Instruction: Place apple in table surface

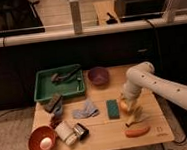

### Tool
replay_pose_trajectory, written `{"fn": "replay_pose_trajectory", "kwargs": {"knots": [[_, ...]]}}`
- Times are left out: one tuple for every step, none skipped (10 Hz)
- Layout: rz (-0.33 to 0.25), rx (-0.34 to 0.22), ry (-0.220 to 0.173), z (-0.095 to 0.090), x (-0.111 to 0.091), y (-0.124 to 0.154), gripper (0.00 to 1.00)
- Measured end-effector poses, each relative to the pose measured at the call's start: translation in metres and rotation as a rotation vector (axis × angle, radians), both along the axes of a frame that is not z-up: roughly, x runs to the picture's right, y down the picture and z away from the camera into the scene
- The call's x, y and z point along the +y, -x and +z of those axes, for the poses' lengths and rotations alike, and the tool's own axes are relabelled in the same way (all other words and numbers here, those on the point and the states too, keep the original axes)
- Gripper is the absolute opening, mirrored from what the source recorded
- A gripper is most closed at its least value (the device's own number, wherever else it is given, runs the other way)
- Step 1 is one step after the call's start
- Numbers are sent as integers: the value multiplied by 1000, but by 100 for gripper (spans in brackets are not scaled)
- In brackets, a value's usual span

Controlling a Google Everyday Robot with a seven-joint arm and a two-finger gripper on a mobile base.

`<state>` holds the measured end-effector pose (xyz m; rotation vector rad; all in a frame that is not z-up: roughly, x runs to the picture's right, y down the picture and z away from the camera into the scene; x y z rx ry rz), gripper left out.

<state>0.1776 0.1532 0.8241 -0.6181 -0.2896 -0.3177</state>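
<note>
The apple (125,106) is small, round and yellow-orange. It sits below the tip of my gripper (127,104), on the light wooden table surface (107,139) and right of the green sponge (112,108). My white arm reaches in from the right, and the gripper points down and is open above the apple. The wrist hides the apple's top.
An orange-red sausage-shaped item (137,131) lies near the front right edge. A purple bowl (98,75) and a green tray (44,92) stand at the back. A blue cloth (85,109), two cans (73,131) and a red bowl (34,140) holding a white ball are at the left.
</note>
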Motion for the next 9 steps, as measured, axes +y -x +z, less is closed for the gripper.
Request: {"fn": "replay_pose_trajectory", "kwargs": {"knots": [[-1, -1, 0, 0, 0, 1, 80], [-1, -1, 0, 0, 0, 1, 80], [-1, -1, 0, 0, 0, 1, 80], [-8, 4, 10, 4, 2, -1, 80], [-17, 4, 18, 7, 5, 1, 80], [-24, 6, 26, 9, 5, 1, 80], [-30, 10, 34, 9, 6, -1, 80], [-31, 9, 35, 10, 7, 0, 80], [-31, 9, 35, 10, 7, 0, 80]]}}
